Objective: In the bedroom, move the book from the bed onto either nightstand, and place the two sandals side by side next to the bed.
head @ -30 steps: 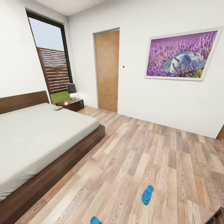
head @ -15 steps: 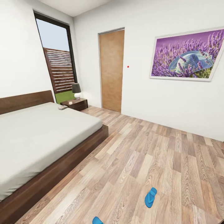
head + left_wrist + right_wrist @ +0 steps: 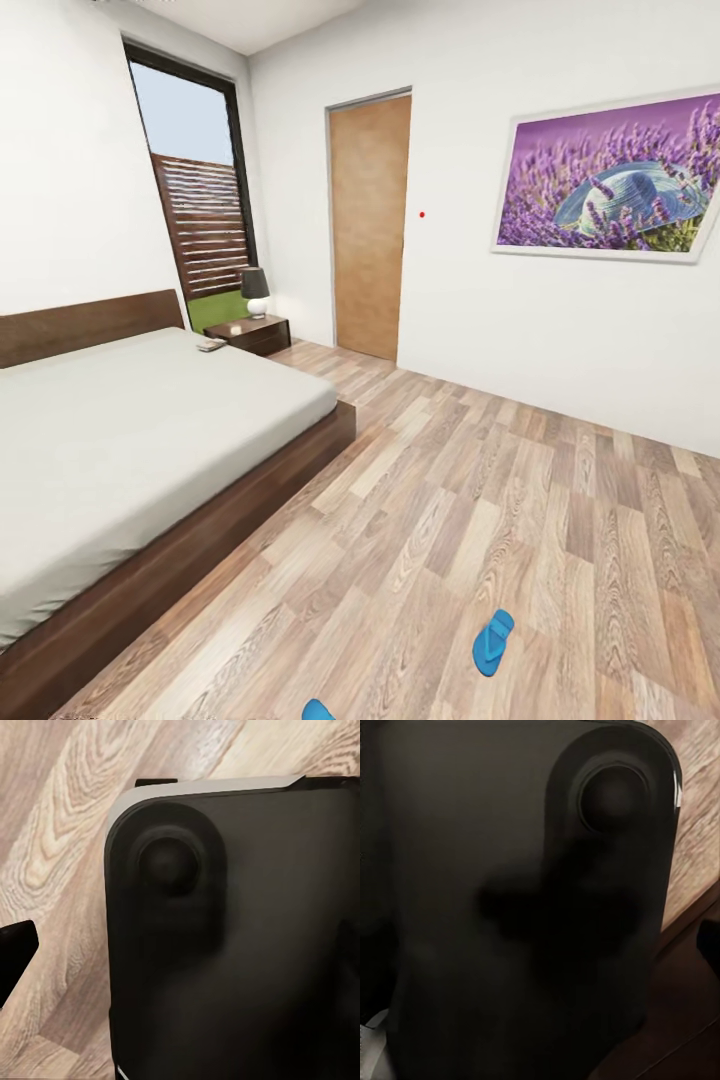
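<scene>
White walls and a brown wood-plank floor (image 3: 480, 500) make up the bedroom, with a tall dark-framed window (image 3: 200, 190) in the far corner showing a slatted fence and a strip of grass. A closed wooden door (image 3: 372, 225) stands beside it, and a framed picture (image 3: 610, 180) of purple flowers and a blue hat hangs on the right-hand wall, cut off at the frame's edge. No writing can be read anywhere.

The bed (image 3: 130, 450) takes up the left side, its headboard against the wall and its near end cut off. Past its far corner is the nightstand (image 3: 250, 333), carrying a small dark-shaded lamp (image 3: 256, 290).

The book (image 3: 211, 345) lies on the mattress's far corner, near the nightstand; too small to make out its cover or which way it points.

One sandal (image 3: 493, 641) lies on the floor well apart from the bed, long axis tilted up and to the right. The other sandal (image 3: 317, 711) is mostly cut off at the bottom edge.

Each wrist view shows a dark rounded housing close up against floorboards, so I cannot tell how either claw stands.
</scene>
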